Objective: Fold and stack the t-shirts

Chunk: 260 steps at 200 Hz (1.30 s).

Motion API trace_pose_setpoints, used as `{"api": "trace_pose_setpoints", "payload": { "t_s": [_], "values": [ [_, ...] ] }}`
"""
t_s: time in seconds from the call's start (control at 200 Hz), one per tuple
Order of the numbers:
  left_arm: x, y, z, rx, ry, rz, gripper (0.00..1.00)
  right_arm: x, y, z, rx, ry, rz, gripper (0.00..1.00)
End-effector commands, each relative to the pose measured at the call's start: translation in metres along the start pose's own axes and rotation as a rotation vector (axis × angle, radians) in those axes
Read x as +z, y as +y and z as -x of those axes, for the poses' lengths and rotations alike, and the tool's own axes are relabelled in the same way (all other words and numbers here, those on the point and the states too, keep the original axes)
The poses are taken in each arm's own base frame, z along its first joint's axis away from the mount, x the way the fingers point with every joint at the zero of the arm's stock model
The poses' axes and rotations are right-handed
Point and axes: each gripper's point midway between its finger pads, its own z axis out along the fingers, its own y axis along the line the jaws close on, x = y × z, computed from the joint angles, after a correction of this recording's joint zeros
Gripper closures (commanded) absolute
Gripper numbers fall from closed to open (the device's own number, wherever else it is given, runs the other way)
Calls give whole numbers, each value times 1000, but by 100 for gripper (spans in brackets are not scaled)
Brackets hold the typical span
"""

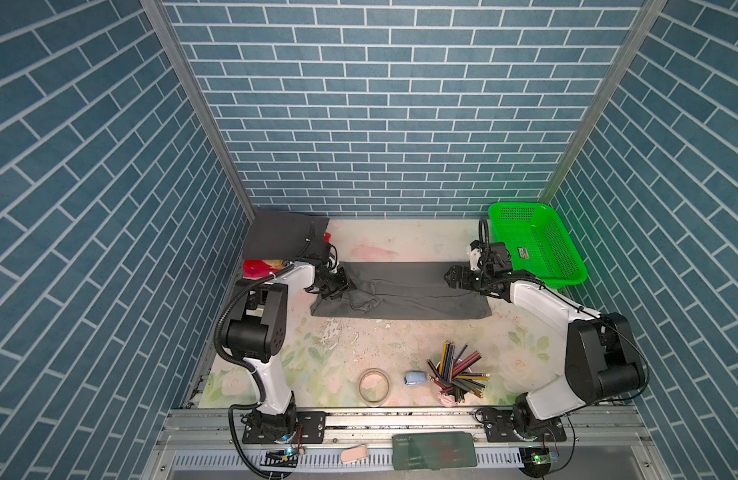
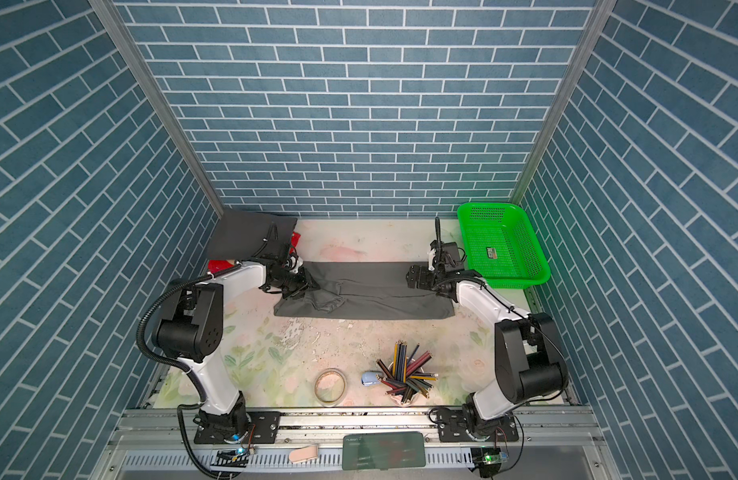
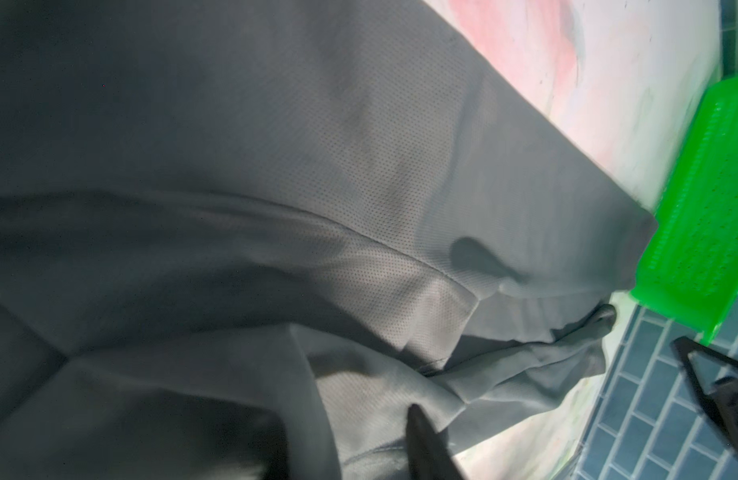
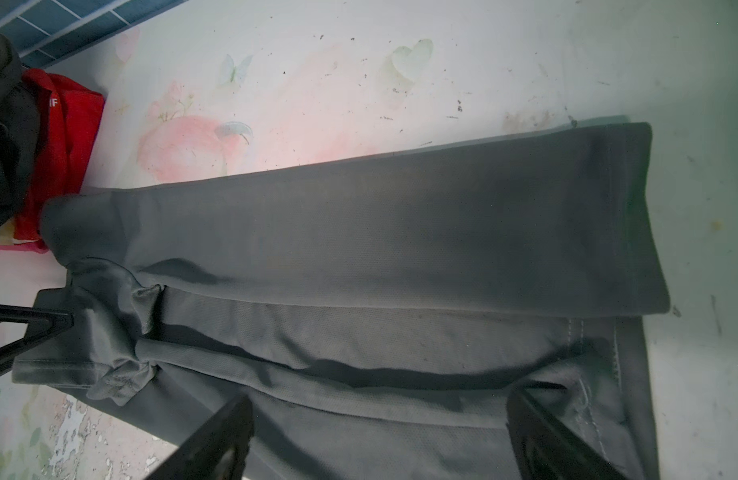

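Note:
A mid-grey t-shirt point(image 1: 404, 289) point(image 2: 371, 291) lies across the middle of the table, folded into a long strip with its left end crumpled. My left gripper point(image 1: 338, 290) point(image 2: 303, 287) is at that crumpled end. In the left wrist view the left gripper point(image 3: 338, 424) has its jaws drawn in on a raised fold of the shirt point(image 3: 276, 187). My right gripper point(image 1: 451, 276) point(image 2: 413, 276) hovers over the right end. In the right wrist view the right gripper point(image 4: 375, 415) stands open above the cloth point(image 4: 359, 232). A darker charcoal t-shirt point(image 1: 276, 237) point(image 2: 244, 235) lies folded at the back left corner.
A green mesh basket point(image 1: 538, 245) point(image 2: 504, 245) stands at the back right, close to the right arm. Something red point(image 1: 254, 268) point(image 4: 64, 137) lies by the charcoal shirt. A cup of coloured pencils point(image 1: 456, 376), a small blue object point(image 1: 414, 378) and a tape ring point(image 1: 374, 386) sit near the front edge.

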Motion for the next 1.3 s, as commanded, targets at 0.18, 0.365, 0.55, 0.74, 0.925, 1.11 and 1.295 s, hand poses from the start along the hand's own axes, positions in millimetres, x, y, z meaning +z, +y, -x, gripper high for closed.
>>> {"api": "trace_pose_setpoints", "payload": {
  "t_s": [0.18,0.365,0.55,0.74,0.925,1.11,1.295],
  "values": [
    [-3,-13,2,-50,22,-136,95,2,6,-4,0,8,27,5],
    [2,-15,14,-115,26,-208,100,4,9,-6,-10,14,33,5],
    [13,-10,18,-169,54,-238,100,7,18,-9,-31,23,54,4],
    [15,-3,21,-221,53,-262,96,4,28,-3,-103,2,67,3],
    [10,-1,33,-268,12,-301,91,9,52,3,-242,-6,96,3],
    [10,0,40,-318,-13,-338,77,24,78,2,-395,-4,98,3],
    [10,2,43,-331,-22,-339,61,34,107,5,-500,-16,130,2]
  ]
}}
